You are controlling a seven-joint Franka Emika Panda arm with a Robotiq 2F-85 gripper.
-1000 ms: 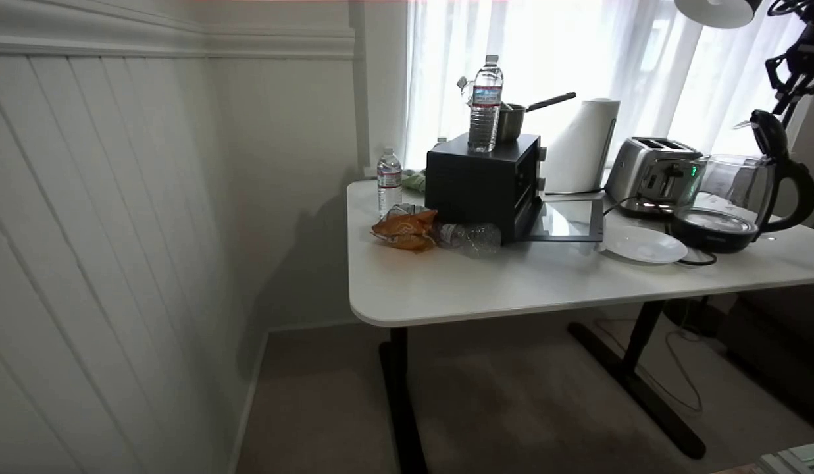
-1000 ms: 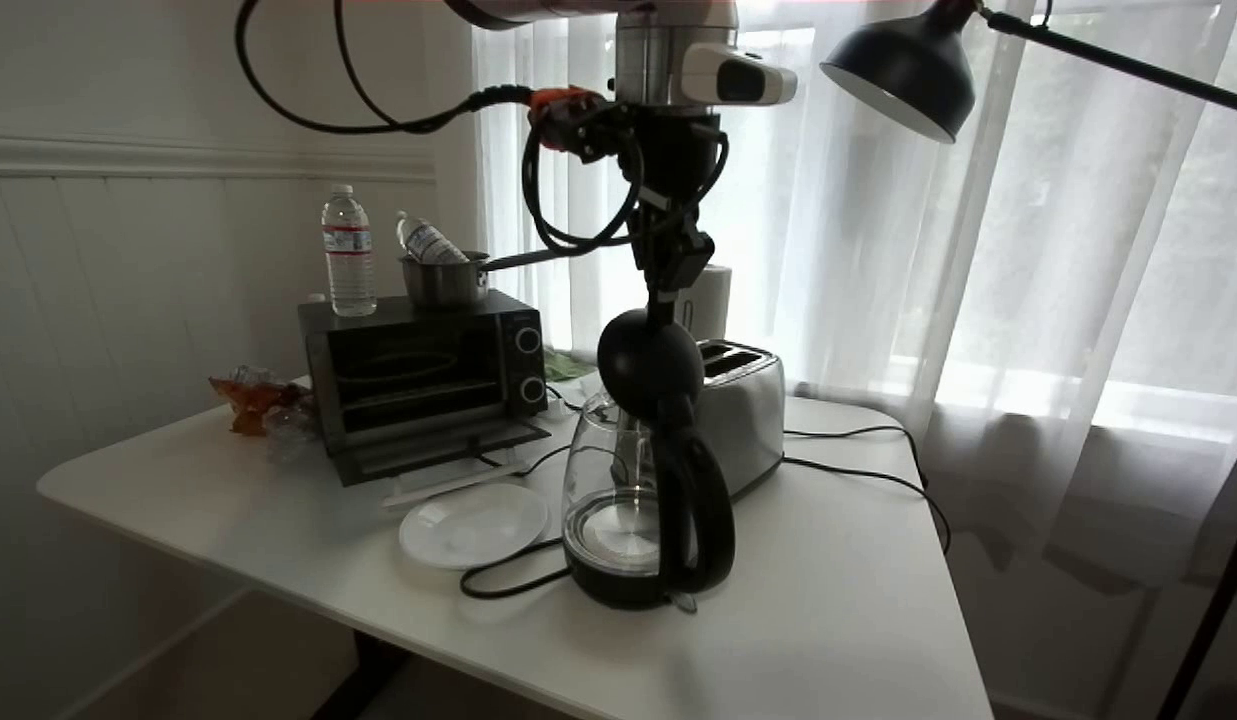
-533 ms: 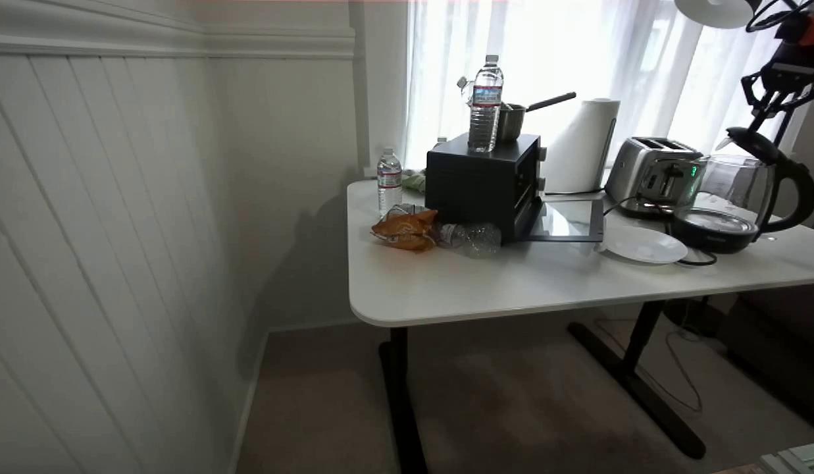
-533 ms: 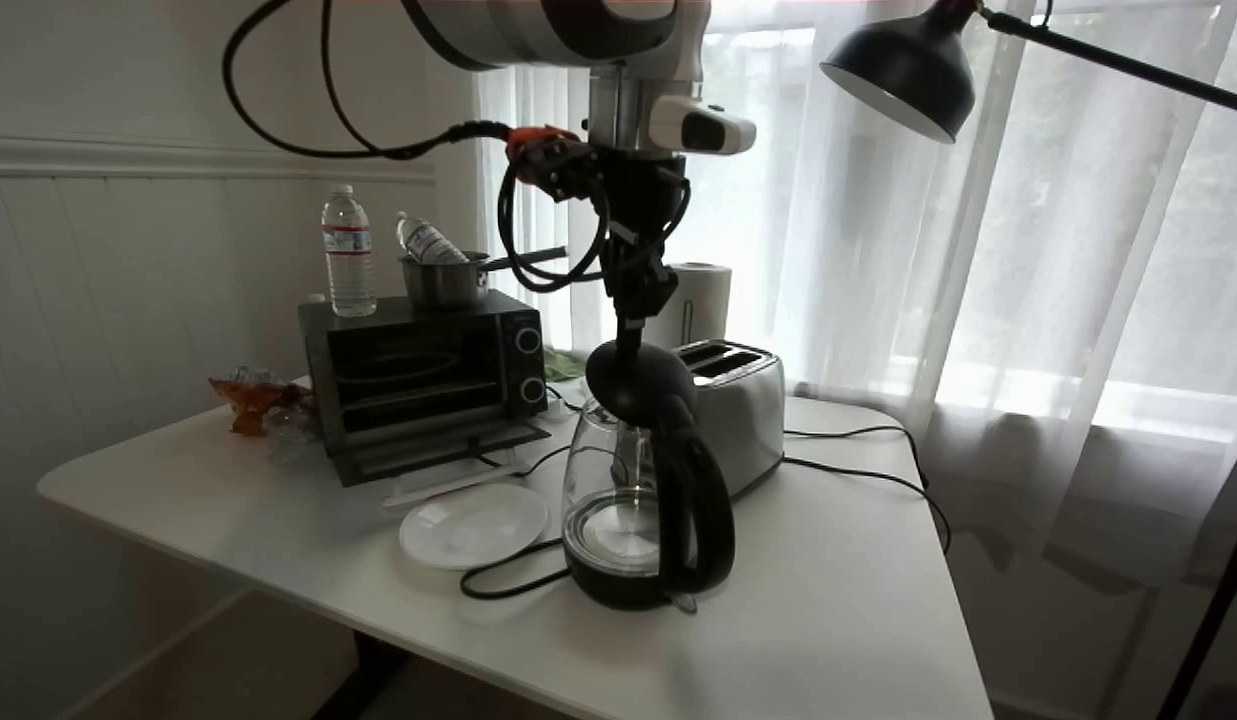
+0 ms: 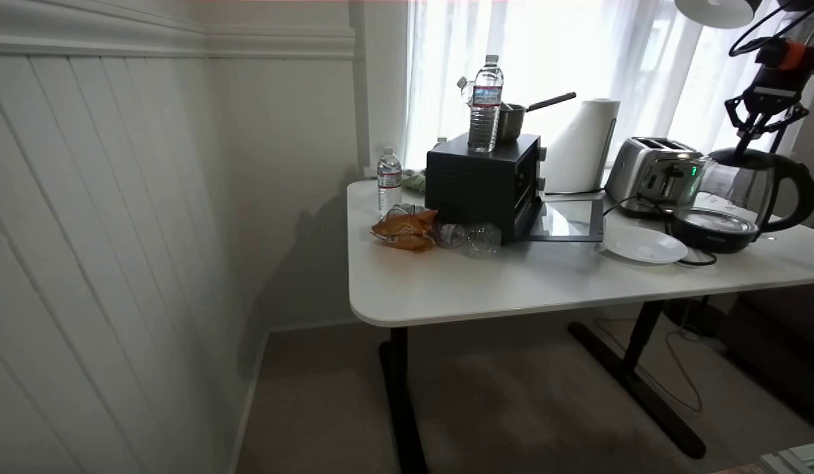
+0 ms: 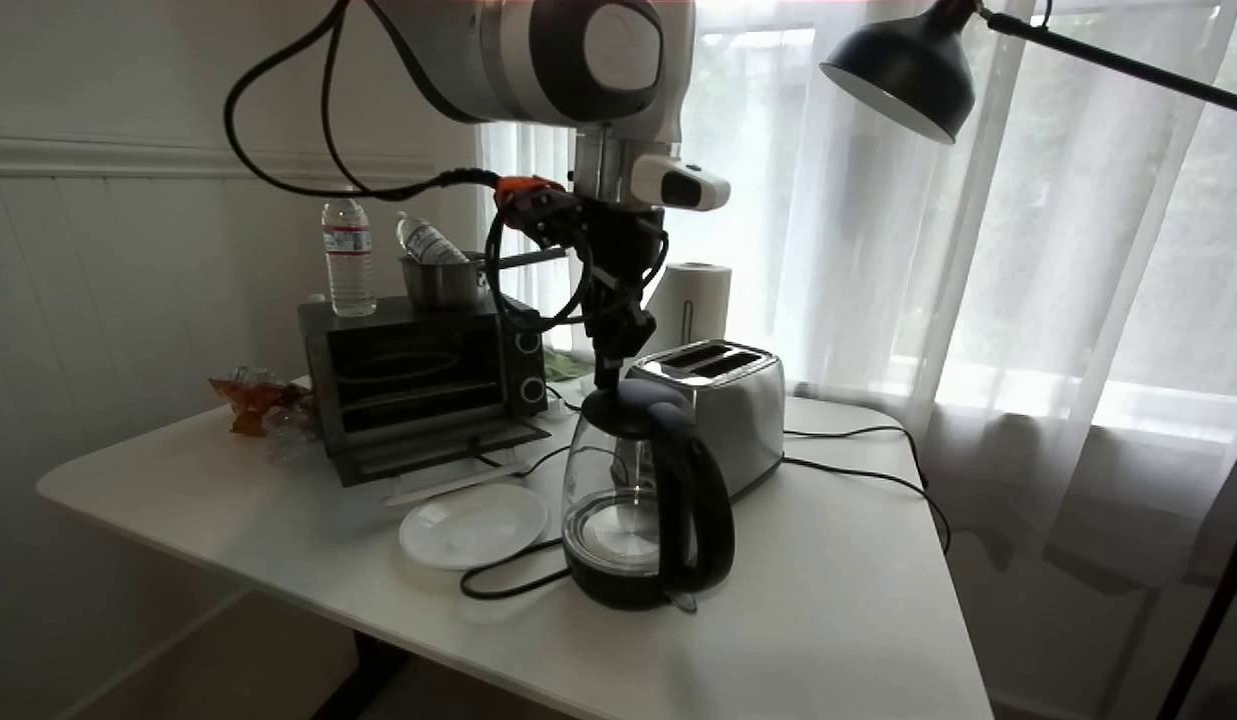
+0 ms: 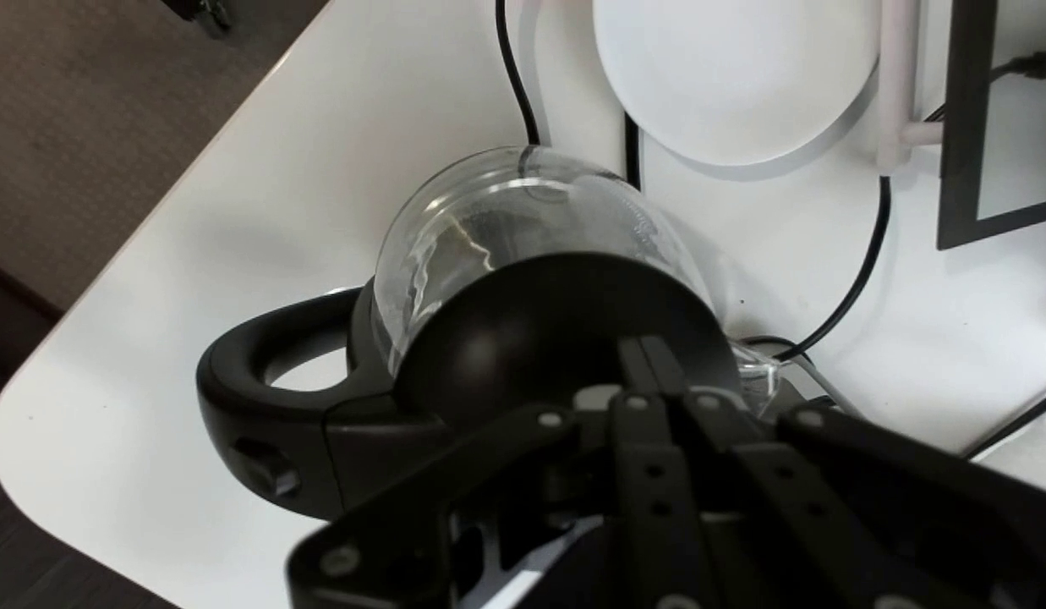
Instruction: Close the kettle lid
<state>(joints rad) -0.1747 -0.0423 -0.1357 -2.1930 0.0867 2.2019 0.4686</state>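
Note:
The clear-glass kettle with its black handle stands upright on the table in both exterior views [image 5: 722, 187] [image 6: 613, 490] and in the wrist view [image 7: 506, 216]. Its round black lid [image 5: 726, 157] lies nearly level over the kettle's mouth, and it also shows at the kettle top in the exterior view [image 6: 616, 418] and in the wrist view [image 7: 523, 330]. I cannot tell whether it is latched. My gripper [image 7: 649, 351] is shut with its fingertips together and nothing between them. The tips [image 6: 606, 382] point down and appear to touch the lid's top, away from the handle.
A silver toaster [image 6: 758, 400] stands close behind the kettle. A white plate [image 6: 473, 525] and a black cord [image 6: 508, 592] lie beside it. A black toaster oven [image 6: 418, 370] with its door down bears a bottle [image 6: 348, 255] and a pot [image 6: 443, 283]. A lamp [image 6: 908, 75] hangs above.
My gripper has moved down and toward the kettle's spout side. The lid has swung from standing up at the handle to lying nearly level on the kettle. The kettle body stays in place.

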